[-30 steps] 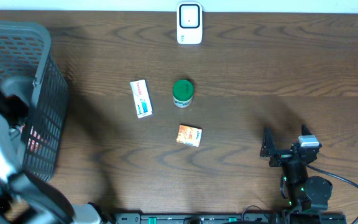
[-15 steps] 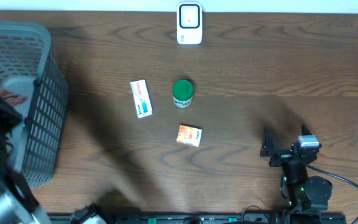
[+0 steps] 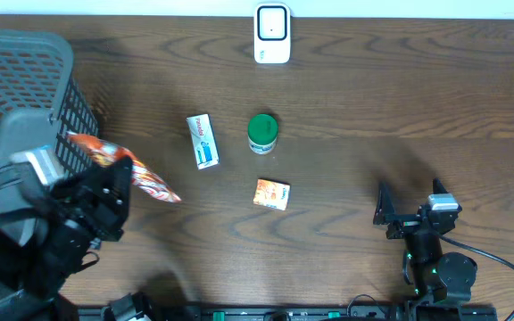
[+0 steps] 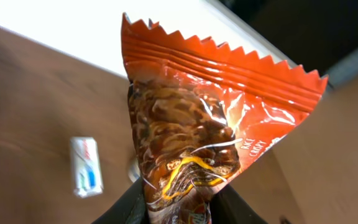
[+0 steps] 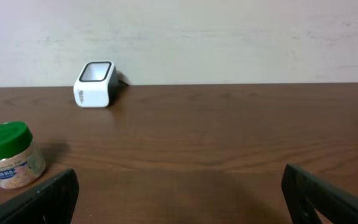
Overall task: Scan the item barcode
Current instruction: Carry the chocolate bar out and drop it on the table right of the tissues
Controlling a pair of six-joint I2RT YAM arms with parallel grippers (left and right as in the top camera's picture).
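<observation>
- Left claw (image 3: 114, 185): clenched on the lower end of an orange snack packet (image 4: 197, 124). It sits at the 9 o'clock side of the surface (image 3: 346, 98) in the overhead view.
- Snack packet: held clear of the surface, with its zigzag-sealed end pointing away from the claw towards 4 o'clock. The wrapper is glossy, and the left wrist view shows a brown product picture and some white lettering. No barcode can be made out on the visible face.
- Grey mesh basket (image 3: 71, 100): just beside the left claw at its 11 o'clock, in the surface's 10 o'clock corner.
- White carton (image 3: 203, 141): lies flat at 2 o'clock from the packet tip, near it but not touching.
- Green-lidded jar (image 3: 262, 134): upright, just beside the carton at its 3 o'clock.
- Small orange box (image 3: 271, 193): lies flat at 6 o'clock from the jar, apart from it.
- White scanner (image 3: 272, 34): stands at the 12 o'clock edge of the surface, well apart from the held packet.
- Right claw (image 3: 409, 217): released, with its fingers spread wide and nothing between them. It sits low at the 4 o'clock side of the surface, well apart from every item.
- Right wrist view: the scanner stands at 11 o'clock against the pale wall and the jar at 9 o'clock.
</observation>
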